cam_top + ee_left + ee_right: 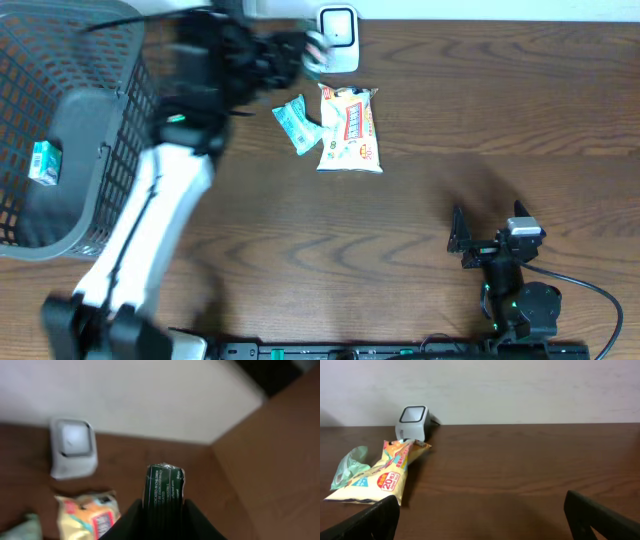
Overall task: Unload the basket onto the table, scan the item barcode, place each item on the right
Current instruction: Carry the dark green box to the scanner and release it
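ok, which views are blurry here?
Overhead: left arm smeared by motion, right arm crisp. Left wrist: scanner and snack bag soft, held green packet nearly legible. Right wrist: sharp throughout.

basket [50,70]: far left | green box [44,160]: inside basket | yellow snack bag [350,128]: just beside teal packet [297,122]
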Robot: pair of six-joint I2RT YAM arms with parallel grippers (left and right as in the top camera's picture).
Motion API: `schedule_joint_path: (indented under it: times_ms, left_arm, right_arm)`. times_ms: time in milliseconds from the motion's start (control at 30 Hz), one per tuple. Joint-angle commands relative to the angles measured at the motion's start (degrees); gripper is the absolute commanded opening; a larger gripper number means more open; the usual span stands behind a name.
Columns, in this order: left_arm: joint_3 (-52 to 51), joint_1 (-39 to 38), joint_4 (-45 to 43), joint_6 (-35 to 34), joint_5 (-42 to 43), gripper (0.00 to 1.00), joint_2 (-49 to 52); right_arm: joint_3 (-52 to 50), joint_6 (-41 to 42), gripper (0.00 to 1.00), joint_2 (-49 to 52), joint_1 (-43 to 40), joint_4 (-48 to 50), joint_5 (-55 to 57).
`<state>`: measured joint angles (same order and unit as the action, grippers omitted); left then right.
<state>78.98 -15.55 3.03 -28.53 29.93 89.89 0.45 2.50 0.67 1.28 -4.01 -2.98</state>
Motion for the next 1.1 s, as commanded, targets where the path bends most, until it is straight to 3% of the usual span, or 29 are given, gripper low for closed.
schedule_joint_path:
  times_ms: [0, 233, 400, 600, 700, 800, 1067]
  left_arm:
    - [0.11, -6.08, -3.17, -0.28, -2.60, 0.24, 7.52]
    - [0.11, -13.05, -11.89, -0.37, -2.60, 0.25, 20.46]
    - [0.11, -15.32, -17.44, -4.09, -2.89, 0.24, 27.63]
    - [0.11, -15.80, -19.19, -5.22, -9.99, 0.26, 31.87]
    - [0.11, -15.76, -19.26, -5.14, -10.16, 0.45, 32.11]
    - [0.11, -15.76, -19.52, -4.11, -10.10, 0.53, 32.11]
    - [1.11, -12.87, -26.32, -3.02, -7.08, 0.54, 28.35]
  right_arm:
    - [-0.11, -0.44, 0.99, -0.35, 0.26, -0.20, 0.00]
    - [-0.11, -0.44, 0.99, -0.35, 0.26, -0.20, 0.00]
    - [-0.11, -0.44, 0.99, -0.35, 0.26, -0.20, 0.00]
    - [-0.11, -0.44, 0.99, -0.35, 0.26, -0.20, 0.00]
    - [-0.11, -0.44, 0.99, -0.35, 0.26, -0.20, 0.00]
    - [-0.11, -0.44, 0.99, -0.35, 0.26, -0.20, 0.00]
    - [-0.11, -0.44, 0.99, -0.35, 0.26, -0.20, 0.00]
